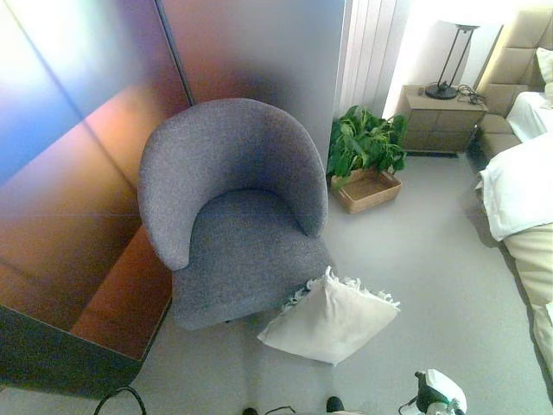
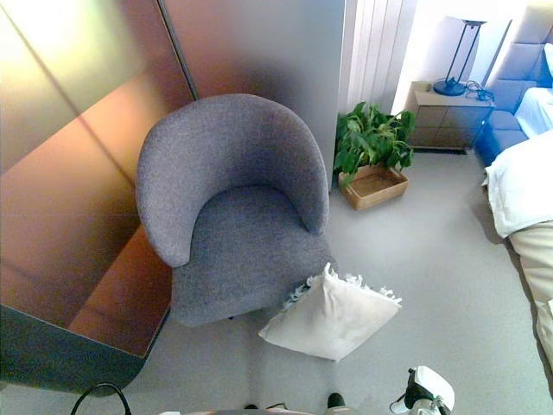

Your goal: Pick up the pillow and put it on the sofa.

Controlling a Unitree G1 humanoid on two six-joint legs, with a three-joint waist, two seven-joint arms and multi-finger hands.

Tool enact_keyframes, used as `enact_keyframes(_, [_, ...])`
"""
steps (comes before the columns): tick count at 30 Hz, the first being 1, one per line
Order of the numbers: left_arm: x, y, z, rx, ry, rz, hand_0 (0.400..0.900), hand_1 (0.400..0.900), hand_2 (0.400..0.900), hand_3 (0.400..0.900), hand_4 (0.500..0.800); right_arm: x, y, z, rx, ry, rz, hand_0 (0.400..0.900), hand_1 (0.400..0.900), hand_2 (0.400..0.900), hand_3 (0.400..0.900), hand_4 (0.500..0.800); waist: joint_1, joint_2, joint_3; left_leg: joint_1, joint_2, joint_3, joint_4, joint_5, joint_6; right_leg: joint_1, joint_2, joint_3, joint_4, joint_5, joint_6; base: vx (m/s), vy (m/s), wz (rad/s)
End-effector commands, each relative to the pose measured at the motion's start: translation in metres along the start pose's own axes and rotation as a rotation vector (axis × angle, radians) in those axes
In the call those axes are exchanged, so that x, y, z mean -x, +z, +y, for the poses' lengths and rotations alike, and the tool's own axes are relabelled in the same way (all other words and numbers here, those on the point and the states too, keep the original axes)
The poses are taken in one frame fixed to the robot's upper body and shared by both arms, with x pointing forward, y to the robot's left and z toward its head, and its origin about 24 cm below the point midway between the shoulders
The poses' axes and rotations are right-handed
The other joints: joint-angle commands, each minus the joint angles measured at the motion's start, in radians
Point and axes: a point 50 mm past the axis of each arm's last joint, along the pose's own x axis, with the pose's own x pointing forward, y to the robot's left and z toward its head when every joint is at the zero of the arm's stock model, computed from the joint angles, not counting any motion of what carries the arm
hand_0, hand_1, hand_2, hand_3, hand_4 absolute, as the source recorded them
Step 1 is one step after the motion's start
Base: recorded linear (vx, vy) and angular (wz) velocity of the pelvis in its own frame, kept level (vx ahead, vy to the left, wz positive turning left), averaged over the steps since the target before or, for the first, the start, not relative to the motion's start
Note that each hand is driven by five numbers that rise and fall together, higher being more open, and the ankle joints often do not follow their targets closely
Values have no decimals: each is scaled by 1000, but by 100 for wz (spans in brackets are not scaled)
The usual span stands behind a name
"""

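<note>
A white square pillow (image 1: 333,318) with fringed edges lies on the grey floor, leaning against the front right corner of a grey round-backed armchair (image 1: 233,207). The armchair's seat is bare. My right hand (image 1: 435,393) shows only partly at the bottom edge, to the right of the pillow and a little nearer to me, apart from it. Its fingers are spread. My left hand is not in any view.
A glossy wall panel (image 1: 78,199) stands close on the armchair's left. A potted plant (image 1: 365,143) in a wooden tray (image 1: 370,192) stands behind the chair on the right. A nightstand (image 1: 441,117) with a lamp is at the back, and a bed (image 1: 523,190) lies along the right.
</note>
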Motion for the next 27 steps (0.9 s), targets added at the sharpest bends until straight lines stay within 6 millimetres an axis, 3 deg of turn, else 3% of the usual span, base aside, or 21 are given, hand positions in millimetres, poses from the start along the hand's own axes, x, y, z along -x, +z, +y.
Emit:
enact_keyframes(1, [-7, 36, -1, 54, -2, -81, 900, 900, 900, 900, 800, -9, 20, -22, -23, -101, -41, 900, 900, 900, 900, 800, 18, -82, 42, 53, -44, -12, 0, -91, 50, 24, 7, -47, 3, -8, 38, 0, 0, 0])
enact_keyframes(14, [-6, 30, -3, 109, -31, -86, 900, 900, 900, 900, 800, -10, 20, -30, -43, -152, -71, 900, 900, 900, 900, 800, 26, -78, 55, 46, -46, -18, 0, -85, 49, 22, 2, -56, 3, -5, 40, 7, -16, 1])
enact_keyframes(19, [-2, 28, 9, 123, -13, -89, 900, 900, 900, 900, 800, -17, 27, -56, -40, -230, -112, 900, 900, 900, 900, 800, 36, -71, 87, 3, -46, -24, 0, -71, 45, -17, -5, -64, 3, 7, 44, -38, -74, 8])
enact_keyframes(27, [6, 34, 37, 141, 46, -95, 900, 900, 900, 900, 800, -28, 44, -117, -54, -414, -170, 900, 900, 900, 900, 800, 57, -53, 170, -110, -49, -49, 0, -36, 39, -116, -17, -82, 3, 35, 47, -87, -87, 12])
